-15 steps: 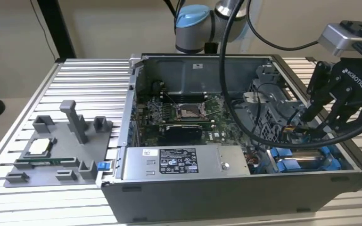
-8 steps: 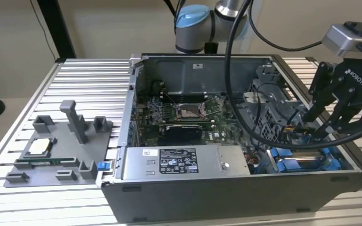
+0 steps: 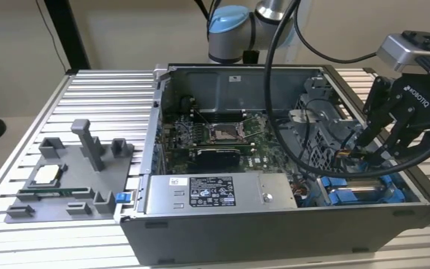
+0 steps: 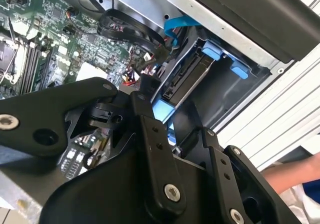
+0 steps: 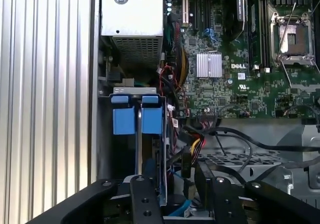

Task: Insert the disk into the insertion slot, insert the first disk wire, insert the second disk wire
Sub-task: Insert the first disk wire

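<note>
The disk (image 3: 366, 194) stands on edge in its blue frame, down in the insertion slot at the case's front corner on the exterior view's right. The first wrist view shows its blue tabs (image 5: 136, 117) over the bay, and the second wrist view its silver side (image 4: 189, 75). My gripper (image 3: 358, 150) hangs just above the bay, beside the disk's inner end. It is open near a black wire plug (image 4: 146, 82). That plug trails yellow and red leads (image 5: 195, 148) toward the motherboard. Black cables hide where plug and disk meet.
The open computer case (image 3: 275, 235) lies on a slatted metal table. The grey labelled power-supply box (image 3: 215, 193) sits along its front, with the motherboard (image 3: 215, 134) behind. A grey parts fixture (image 3: 73, 174) is at the exterior view's left. A person's arm (image 4: 295, 176) is beside the table.
</note>
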Controlling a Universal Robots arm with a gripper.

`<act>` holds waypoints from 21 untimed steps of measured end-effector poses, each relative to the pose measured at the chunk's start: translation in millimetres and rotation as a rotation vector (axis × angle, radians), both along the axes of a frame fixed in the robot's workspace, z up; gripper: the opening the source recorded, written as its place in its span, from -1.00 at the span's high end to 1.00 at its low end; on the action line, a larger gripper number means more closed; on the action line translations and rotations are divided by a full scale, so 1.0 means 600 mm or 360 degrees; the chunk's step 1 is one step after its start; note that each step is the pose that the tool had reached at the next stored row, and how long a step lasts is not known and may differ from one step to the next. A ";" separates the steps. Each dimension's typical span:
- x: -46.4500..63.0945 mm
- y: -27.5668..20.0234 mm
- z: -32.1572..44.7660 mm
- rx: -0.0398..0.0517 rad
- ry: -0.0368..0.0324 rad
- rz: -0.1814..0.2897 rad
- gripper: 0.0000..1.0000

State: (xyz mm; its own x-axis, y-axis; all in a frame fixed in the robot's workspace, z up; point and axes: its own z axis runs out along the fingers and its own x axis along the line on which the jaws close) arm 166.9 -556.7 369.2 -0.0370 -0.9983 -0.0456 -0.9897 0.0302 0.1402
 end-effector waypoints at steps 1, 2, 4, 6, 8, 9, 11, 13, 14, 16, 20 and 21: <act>0.000 0.0017 -0.001 0.0001 0.0001 -0.0001 -1.00; 0.000 0.0036 -0.001 0.0001 0.0003 -0.0003 -1.00; 0.000 0.0069 -0.003 0.0001 0.0011 -0.0008 -1.00; 0.000 0.0093 -0.004 0.0002 0.0020 -0.0015 -1.00; 0.000 0.0110 -0.006 0.0002 0.0031 -0.0025 -1.00; 0.000 0.0115 -0.007 0.0002 0.0037 -0.0030 -1.00; 0.000 0.0120 -0.008 0.0002 0.0041 -0.0036 -1.00; 0.000 0.0122 -0.009 0.0002 0.0041 -0.0040 -1.00; 0.000 0.0123 -0.010 0.0002 0.0041 -0.0042 -1.00; 0.000 0.0123 -0.012 0.0003 0.0041 -0.0046 -1.00; 0.000 0.0123 -0.012 0.0003 0.0041 -0.0048 -1.00; 0.000 0.0123 -0.013 0.0003 0.0041 -0.0048 -1.00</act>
State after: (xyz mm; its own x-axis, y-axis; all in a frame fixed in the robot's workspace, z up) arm 167.0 -549.3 361.6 -0.0680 -0.9966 -0.0462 -0.9844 0.0595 0.1656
